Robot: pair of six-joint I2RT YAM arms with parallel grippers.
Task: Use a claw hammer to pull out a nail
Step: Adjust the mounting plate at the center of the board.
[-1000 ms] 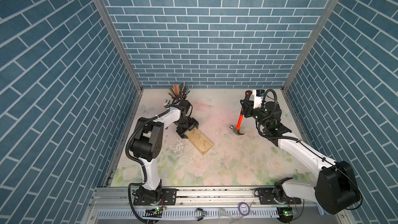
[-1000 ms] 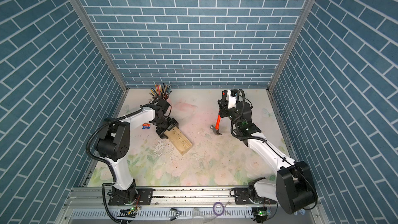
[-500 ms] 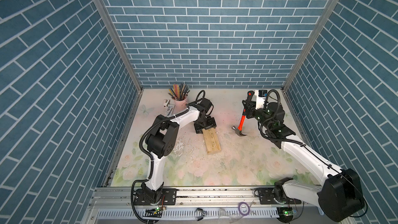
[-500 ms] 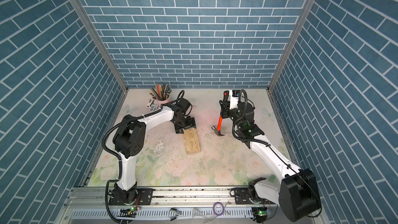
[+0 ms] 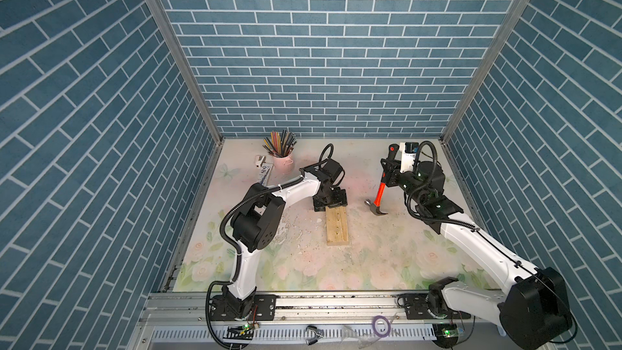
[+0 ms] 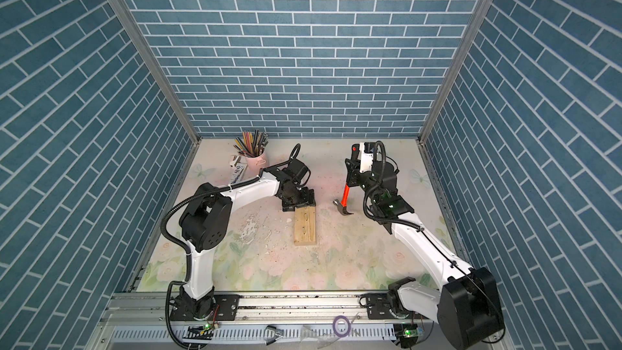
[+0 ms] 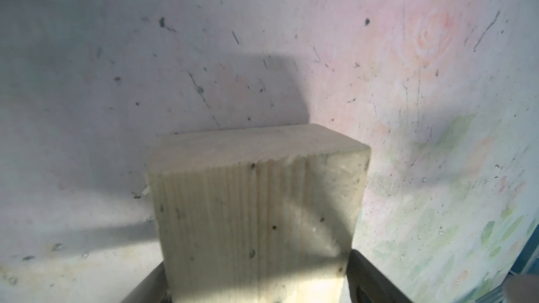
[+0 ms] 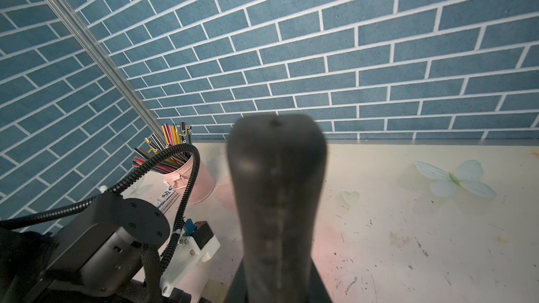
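1. While pinching the hammer point(image 5: 380, 191) by its black grip, hangs it near upright from the right gripper point(image 5: 390, 173), head down and low over the table point(image 5: 370, 257); cannot tell whether touching.
2. Has those jaws closed hard onto the grip; shows only the tips of them in the right wrist view, one on each side of the grip itself, close and blurred.
3. Clamps the far end of the block point(image 5: 337, 240) with the left gripper point(image 5: 330, 201): fingers point(image 7: 376, 284) spread wide, one flat against each side of the wood, plain in the left wrist view.
4. Has the block lying flat, lengthwise from the left gripper toward the near edge of the table, in both top views.
5. Sets the hammer to the right of the block, near yet clearly apart, with the claw seemingly turned away from the wood.
6. Shows a few dark marks point(image 5: 337, 230) down the middle of the block's top; too small to tell nail from hole.
7. Judged step: moving and turning the wood into place, with the hammer held nearly still and the claw not yet at any nail.
8. Next, calls for carrying the head across above the block, turning the claw toward the chosen nail, lowering until the fork straddles the shank under the nail's head, then rocking the handle back over the curved head.
9. Calls too for a firm left hold against lift or twist while prying.
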